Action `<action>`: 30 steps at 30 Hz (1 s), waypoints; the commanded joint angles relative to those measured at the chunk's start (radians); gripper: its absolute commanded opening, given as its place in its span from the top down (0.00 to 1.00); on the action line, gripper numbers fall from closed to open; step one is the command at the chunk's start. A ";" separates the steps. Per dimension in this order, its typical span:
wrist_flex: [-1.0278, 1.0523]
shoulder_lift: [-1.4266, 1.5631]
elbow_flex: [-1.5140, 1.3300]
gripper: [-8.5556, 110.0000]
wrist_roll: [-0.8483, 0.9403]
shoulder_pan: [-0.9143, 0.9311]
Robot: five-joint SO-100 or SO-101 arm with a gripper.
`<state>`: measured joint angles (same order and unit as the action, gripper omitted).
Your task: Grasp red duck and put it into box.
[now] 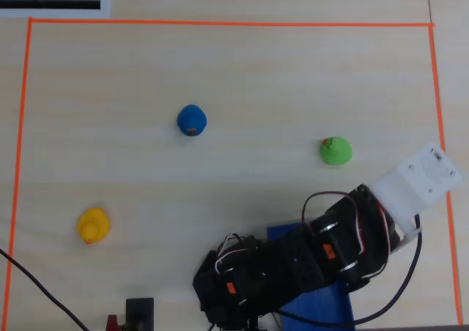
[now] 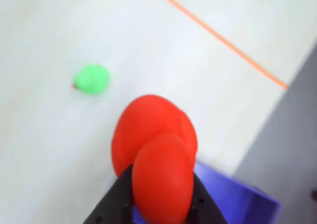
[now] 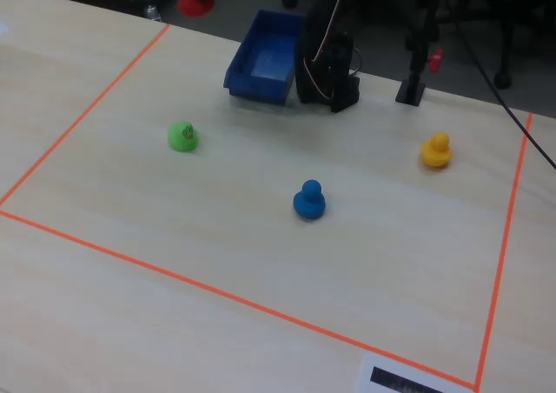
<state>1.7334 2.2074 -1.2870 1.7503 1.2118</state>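
Pincer (image 2: 161, 196) clamped on red duck (image 2: 153, 149), lifted near box (image 2: 233, 196). Duck looks light, glossy, likely slippery; body-side grip seems safest.

You find nothing readable here: the white label (image 3: 417, 377) on the table carries only a black bar, no legible text.

A pale wood-grain surface (image 1: 242, 75) carries an orange tape line (image 1: 220, 23) marking a large rectangle. Inside it, in the overhead view, a blue duck (image 1: 192, 120) sits near the middle, a green duck (image 1: 335, 151) toward the right edge, and a yellow duck (image 1: 93, 225) toward the lower left corner, all well apart.
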 commanded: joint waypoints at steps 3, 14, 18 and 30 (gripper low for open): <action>0.012 0.123 -0.196 0.93 0.141 0.268; 0.011 0.117 -0.400 0.93 0.453 0.712; 0.011 0.135 -0.454 0.93 0.492 0.828; 0.011 0.216 -0.693 0.93 0.500 0.937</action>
<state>1.7349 2.4022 -1.9543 2.2043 2.0893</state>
